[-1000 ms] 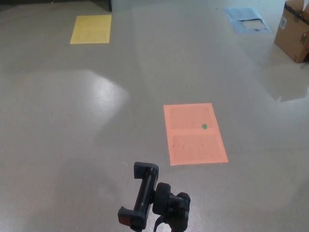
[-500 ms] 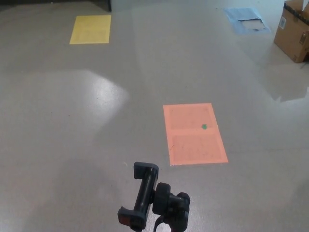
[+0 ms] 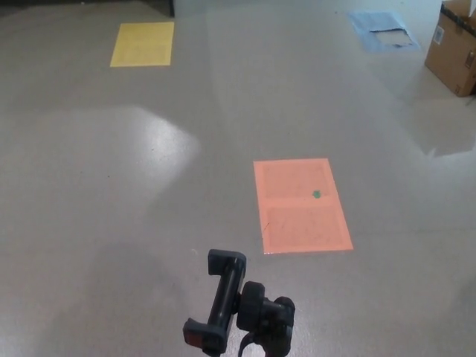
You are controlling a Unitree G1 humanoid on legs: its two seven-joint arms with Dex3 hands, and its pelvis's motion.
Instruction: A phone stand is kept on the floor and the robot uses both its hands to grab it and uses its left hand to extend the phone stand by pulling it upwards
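Just beyond phone stand (image 3: 238, 309): orange sheet (image 3: 301, 205).

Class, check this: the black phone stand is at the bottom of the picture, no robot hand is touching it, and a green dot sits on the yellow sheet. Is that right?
Not quite. The head view shows the green dot on the orange sheet, not on the yellow sheet. The rest holds: the black phone stand is at the bottom, and no robot hand is in view.

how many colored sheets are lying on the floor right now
3: a yellow sheet at far left, a blue sheet at far right beside the cardboard box, and an orange sheet just beyond the phone stand. More may lie outside the frame.
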